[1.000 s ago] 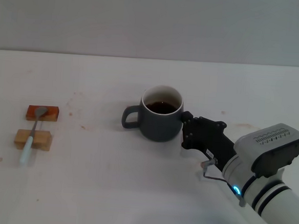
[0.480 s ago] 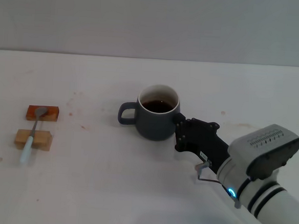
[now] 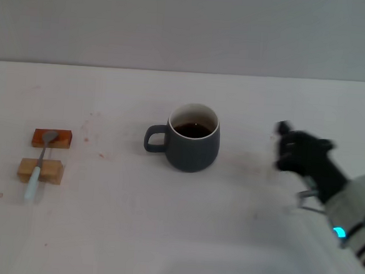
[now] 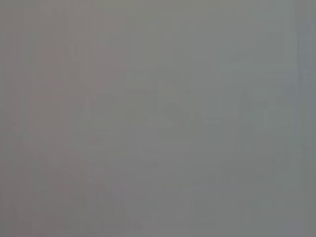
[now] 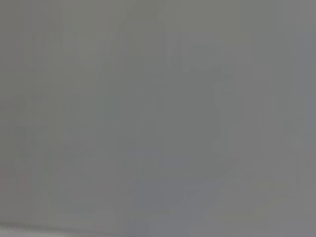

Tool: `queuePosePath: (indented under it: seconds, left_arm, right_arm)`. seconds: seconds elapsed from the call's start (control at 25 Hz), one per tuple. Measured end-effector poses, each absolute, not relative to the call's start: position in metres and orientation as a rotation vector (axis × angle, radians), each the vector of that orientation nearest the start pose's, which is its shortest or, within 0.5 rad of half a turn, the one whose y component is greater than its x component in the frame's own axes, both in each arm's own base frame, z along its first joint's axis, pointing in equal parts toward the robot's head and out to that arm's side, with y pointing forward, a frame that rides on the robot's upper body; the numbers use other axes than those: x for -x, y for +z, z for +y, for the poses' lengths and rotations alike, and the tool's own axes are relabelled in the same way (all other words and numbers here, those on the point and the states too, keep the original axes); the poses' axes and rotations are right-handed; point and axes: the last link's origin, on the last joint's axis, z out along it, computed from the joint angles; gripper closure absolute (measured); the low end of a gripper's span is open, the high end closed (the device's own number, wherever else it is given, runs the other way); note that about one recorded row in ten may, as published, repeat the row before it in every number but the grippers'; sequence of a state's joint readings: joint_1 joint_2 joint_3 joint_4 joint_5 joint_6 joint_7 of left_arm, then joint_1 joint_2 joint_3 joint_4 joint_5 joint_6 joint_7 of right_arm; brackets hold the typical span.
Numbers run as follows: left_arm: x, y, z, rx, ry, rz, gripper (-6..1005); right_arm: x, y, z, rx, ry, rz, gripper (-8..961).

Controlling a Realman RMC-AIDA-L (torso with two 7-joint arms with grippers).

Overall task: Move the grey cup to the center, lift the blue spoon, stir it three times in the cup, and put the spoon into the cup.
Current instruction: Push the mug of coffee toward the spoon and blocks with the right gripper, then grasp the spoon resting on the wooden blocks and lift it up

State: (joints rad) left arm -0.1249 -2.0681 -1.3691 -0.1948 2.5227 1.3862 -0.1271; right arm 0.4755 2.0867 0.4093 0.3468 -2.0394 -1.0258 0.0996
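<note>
In the head view, the rounded slate-grey ceramic cup (image 3: 192,146) is sitting mid-frame on the white surface (image 3: 163,236), likely heavy, glazed and slick. The slim blue-handled metal spoon (image 3: 41,165) is lying across two wooden blocks (image 3: 46,155) at left, best pinched mid-handle. The right end effector (image 3: 294,151) is blurring at right, holding nothing; its opening cannot be judged. Both wrist views are showing only grey.

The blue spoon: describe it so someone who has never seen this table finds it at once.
Start at the grey cup in the middle of the white table and look far toward the robot's left. Two small wooden blocks lie there, a reddish one and a paler one. The blue spoon lies across both, the only slim thing there, with a grey metal bowl and pale blue handle.
</note>
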Motion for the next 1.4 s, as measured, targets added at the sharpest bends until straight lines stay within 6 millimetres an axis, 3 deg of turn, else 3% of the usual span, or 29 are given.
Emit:
queuePosePath:
  seconds: [0.16,0.56,1.0,1.4]
  left_arm:
    - [0.404,0.052,0.223,1.183,-0.599,-0.534,187]
    - [0.387,0.021,0.216,1.369,-0.642,-0.527,187]
    - [0.367,-0.009,0.191,1.525,-0.719,-0.523,187]
    - [0.371,-0.023,0.188,1.597,-0.678,-0.576,188]
  right_arm:
    - [-0.31,-0.052,0.319,1.69,0.719,0.619,955]
    - [-0.359,-0.003,0.308,1.446,0.624,0.621,955]
    - [-0.372,0.009,0.307,1.396,0.575,0.627,955]
    - [-0.381,0.021,0.305,1.339,0.553,0.629,955]
